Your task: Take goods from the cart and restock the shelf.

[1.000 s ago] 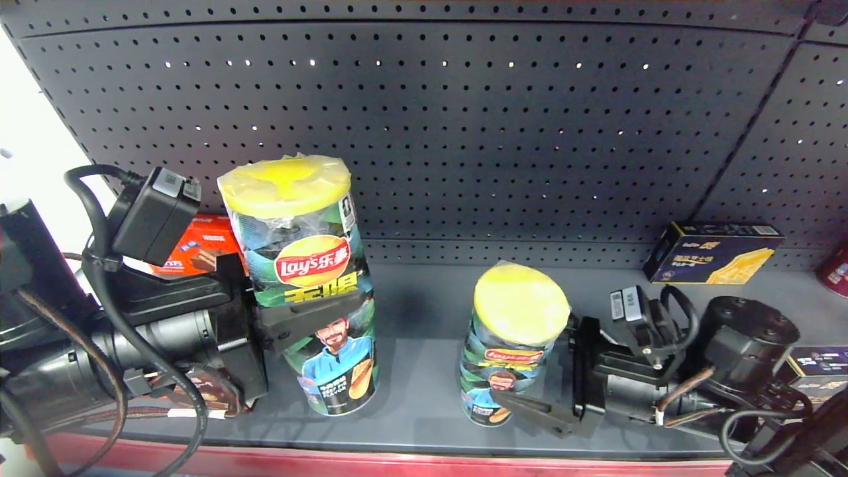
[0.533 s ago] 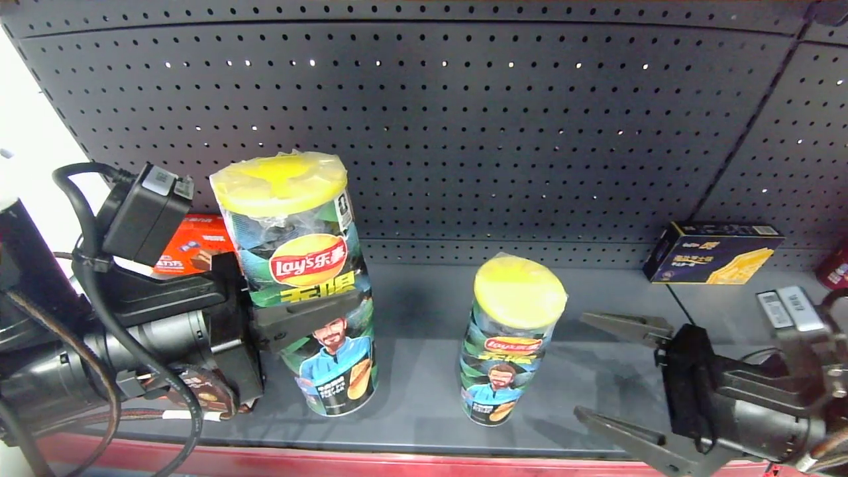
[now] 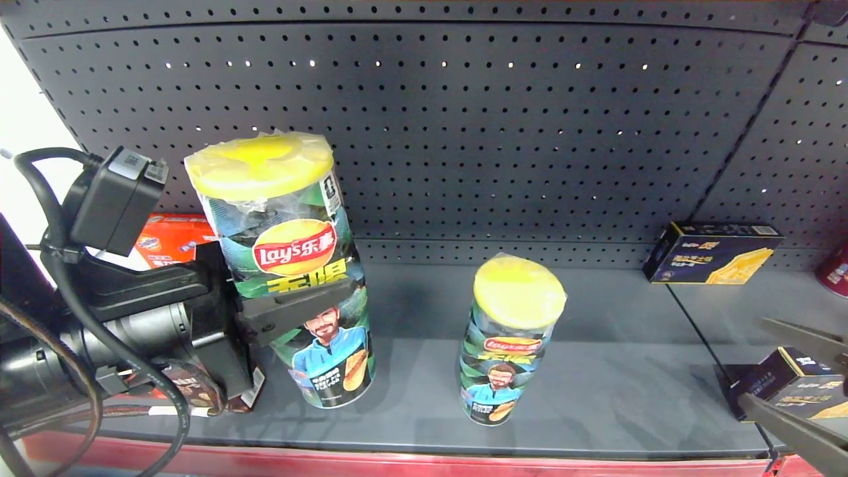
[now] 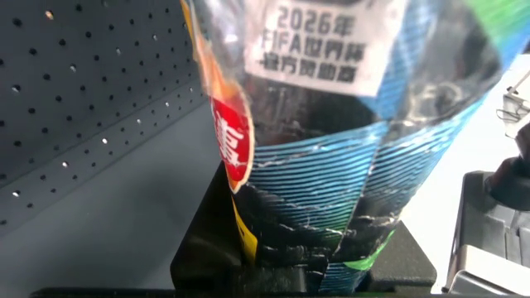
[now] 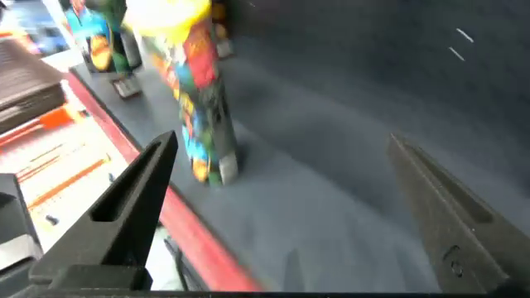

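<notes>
Change: the right end effector (image 3: 752,361) has drawn back from the standing chip can (image 3: 513,338) to the shelf's right end. The left end effector (image 3: 298,308) has carried the held chip can (image 3: 291,245) slightly leftward and higher. The standing can has not moved.
Back wall: a dark pegboard (image 3: 464,132) rises behind everything.
Shelf: a dark grey shelf (image 3: 596,371) with a red front edge.
Left end effector: at the shelf's left end, its fingers closed around the middle of the held chip can.
Held chip can: tall, yellow-lidded, nearly upright, leaning slightly left. Its base is low over the shelf's front left; contact cannot be judged. The left wrist view shows its wrapper (image 4: 331,165) close up.
Standing chip can: upright near the shelf's middle, free of both arms, also seen from the right wrist (image 5: 199,108).
Right end effector: spread wide and holding nothing (image 5: 281,145).
Boxes: a yellow-and-black box (image 3: 712,252) leans against the pegboard at back right; dark boxes (image 3: 788,381) lie between the right fingers; an orange box (image 3: 169,238) sits behind the left arm.
</notes>
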`<state>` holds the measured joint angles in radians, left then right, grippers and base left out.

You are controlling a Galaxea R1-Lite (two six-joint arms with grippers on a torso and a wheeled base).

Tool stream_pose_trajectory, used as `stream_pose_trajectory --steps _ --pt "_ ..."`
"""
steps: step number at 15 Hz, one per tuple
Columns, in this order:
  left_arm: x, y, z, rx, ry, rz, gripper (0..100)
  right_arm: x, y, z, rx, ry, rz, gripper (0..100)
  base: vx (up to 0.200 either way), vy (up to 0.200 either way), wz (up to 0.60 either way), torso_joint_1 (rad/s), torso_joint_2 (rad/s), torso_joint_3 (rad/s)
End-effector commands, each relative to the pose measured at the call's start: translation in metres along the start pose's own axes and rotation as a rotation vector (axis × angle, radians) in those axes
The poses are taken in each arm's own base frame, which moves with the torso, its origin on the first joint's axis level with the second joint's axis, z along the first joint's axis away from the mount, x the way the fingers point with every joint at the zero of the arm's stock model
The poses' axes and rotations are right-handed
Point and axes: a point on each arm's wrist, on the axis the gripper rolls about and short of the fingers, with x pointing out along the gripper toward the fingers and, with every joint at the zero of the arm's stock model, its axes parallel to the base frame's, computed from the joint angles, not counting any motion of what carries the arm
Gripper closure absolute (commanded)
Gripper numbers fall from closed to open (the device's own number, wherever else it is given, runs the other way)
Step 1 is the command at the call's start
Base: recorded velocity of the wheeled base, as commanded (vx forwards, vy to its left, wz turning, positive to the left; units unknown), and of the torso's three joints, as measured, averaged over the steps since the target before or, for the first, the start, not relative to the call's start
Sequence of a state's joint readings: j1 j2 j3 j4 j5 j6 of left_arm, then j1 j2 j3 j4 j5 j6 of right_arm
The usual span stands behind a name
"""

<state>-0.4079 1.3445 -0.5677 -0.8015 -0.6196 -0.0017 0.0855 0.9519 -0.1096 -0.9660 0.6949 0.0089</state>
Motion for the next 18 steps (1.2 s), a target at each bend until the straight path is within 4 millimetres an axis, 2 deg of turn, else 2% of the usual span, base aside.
stream_pose_trajectory --steps 1,3,4,7,8,9,10,11,18 --pt "0.0 0.0 0.001 0.003 -0.004 0.003 100 -0.062 0.047 -0.002 -0.04 -0.029 -0.212 0 0.0 0.0 0.0 0.0 0.0 0.0" --pt "0.001 0.0 0.002 0.009 -0.01 0.001 100 -0.087 0.077 -0.03 -0.013 0.002 -0.292 0 0.0 0.0 0.0 0.0 0.0 0.0" --pt "0.0 0.0 0.002 0.009 -0.01 0.0 100 -0.092 0.083 -0.039 -0.002 0.01 -0.3 0 0.0 0.0 0.0 0.0 0.0 0.0" --pt "0.0 -0.001 -0.002 0.003 0.0 -0.003 100 -0.093 0.079 -0.055 0.02 0.072 -0.436 0 0.0 0.0 0.0 0.0 0.0 0.0" --pt "0.0 -0.002 -0.002 0.003 0.0 -0.006 100 -0.093 0.075 -0.074 0.028 0.121 -0.529 0 0.0 0.0 0.0 0.0 0.0 0.0" --pt "0.001 -0.001 -0.001 0.005 -0.003 -0.006 100 -0.094 0.073 -0.077 0.013 0.139 -0.609 0 0.0 0.0 0.0 0.0 0.0 0.0" --pt "0.001 -0.001 0.0 0.007 -0.005 -0.003 100 -0.098 0.069 -0.08 0.01 0.178 -0.865 0 0.0 0.0 0.0 0.0 0.0 0.0" --pt "0.0 0.0 -0.001 0.006 -0.002 0.0 100 -0.101 0.068 -0.085 0.043 0.224 -0.994 0 0.0 0.0 0.0 0.0 0.0 0.0" --pt "0.004 0.003 0.003 0.008 -0.009 -0.005 100 -0.101 0.068 -0.085 0.059 0.217 -1.002 0 0.0 0.0 0.0 0.0 0.0 0.0"
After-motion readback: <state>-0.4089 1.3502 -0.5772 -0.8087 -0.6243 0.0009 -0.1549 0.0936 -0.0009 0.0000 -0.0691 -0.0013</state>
